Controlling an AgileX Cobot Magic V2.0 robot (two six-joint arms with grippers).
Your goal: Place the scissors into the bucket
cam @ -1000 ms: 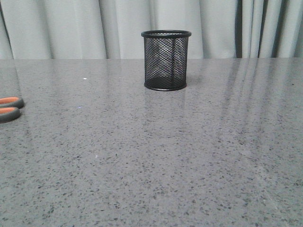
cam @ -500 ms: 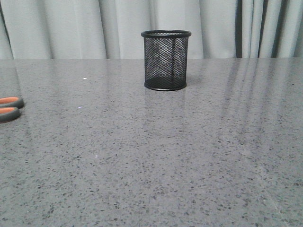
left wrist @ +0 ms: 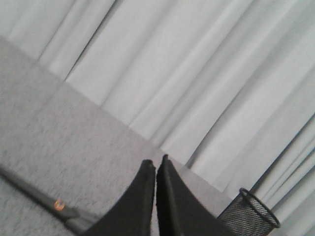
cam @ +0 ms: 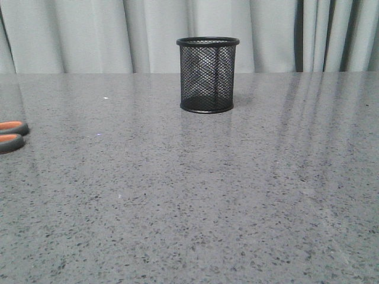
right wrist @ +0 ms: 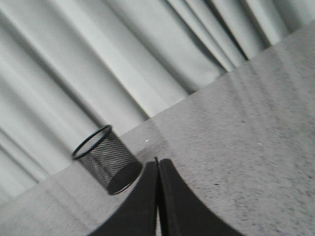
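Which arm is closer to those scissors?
Left, probably. The scissors lie in view of the left gripper; the right gripper sees only the bucket.

Upright mesh bucket [cam: 208,75]; scissors [cam: 12,135] far left

No readable text, labels, brands, numbers or signs in any view; small orange mark on scissors too blurred.
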